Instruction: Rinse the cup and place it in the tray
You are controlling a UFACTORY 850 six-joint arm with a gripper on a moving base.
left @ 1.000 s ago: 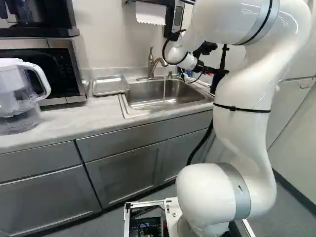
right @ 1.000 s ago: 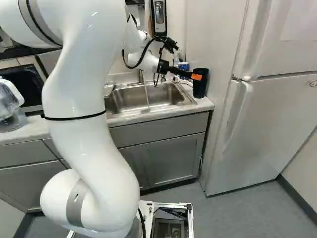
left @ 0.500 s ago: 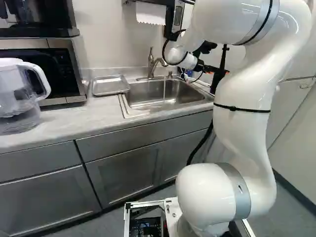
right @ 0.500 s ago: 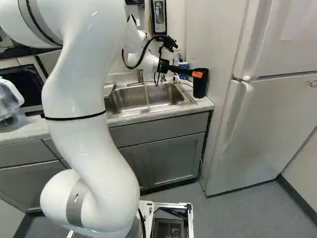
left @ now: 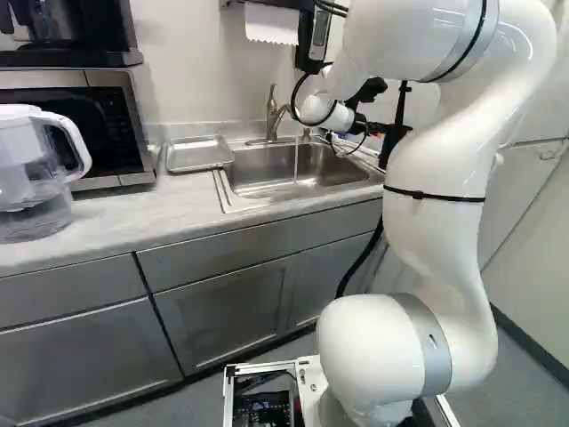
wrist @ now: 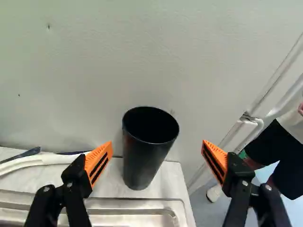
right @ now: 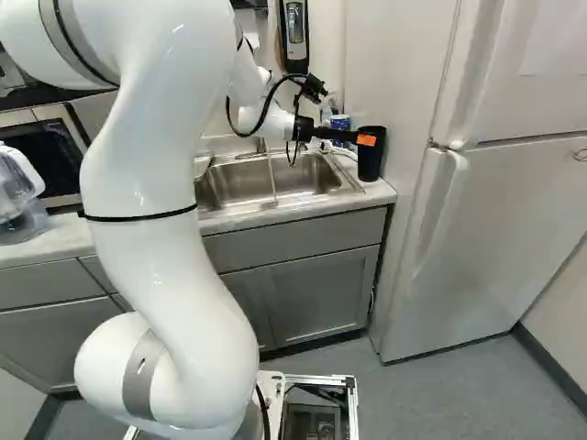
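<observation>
The pincer (right: 367, 140) is standing released, its orange pads (wrist: 99, 161) being wide apart. Ahead of it, in line with the gap between the pads, the black cup (wrist: 146, 163) is standing upright on the surface (left: 133, 213), beside the sink (left: 253, 171). Water (left: 296, 160) is running from the faucet (left: 272, 116) into this sink, and the metal tray (left: 197, 154) is lying at its other side.

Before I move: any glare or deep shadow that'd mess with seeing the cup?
Left base view: highlights on the arm and glints in the sink. Right base view: streaks on the arm, no strong glare on the cup. Wrist view: wall softly lit, cup's inside near black, bottom can't be made out.
</observation>
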